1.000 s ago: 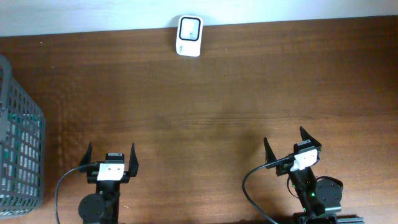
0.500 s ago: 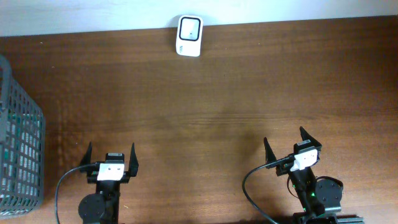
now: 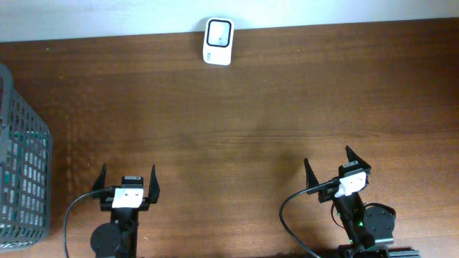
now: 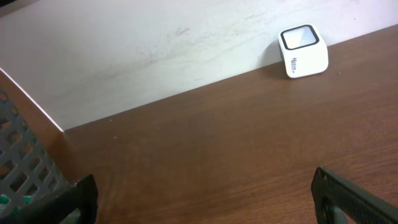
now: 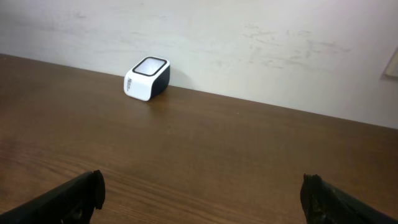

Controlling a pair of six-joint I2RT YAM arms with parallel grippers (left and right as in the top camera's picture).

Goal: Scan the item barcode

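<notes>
Left pincer (image 3: 128,170) and right pincer (image 3: 328,158) both gape empty, the scanner (image 3: 218,41) well ahead between them

I can read nothing here; my scanner (image 4: 303,51) bears small dark print on its side, too blurred to make out.

My surface (image 3: 237,129) is dark brown wood with a fine grain, and it ends at a pale wall (image 3: 107,14) on the far side. A small white scanner (image 3: 218,41) with a dark-framed window on top sits at that far edge, right against the wall. A grey mesh basket (image 3: 21,186) stands at my left edge, well apart from the scanner.
</notes>
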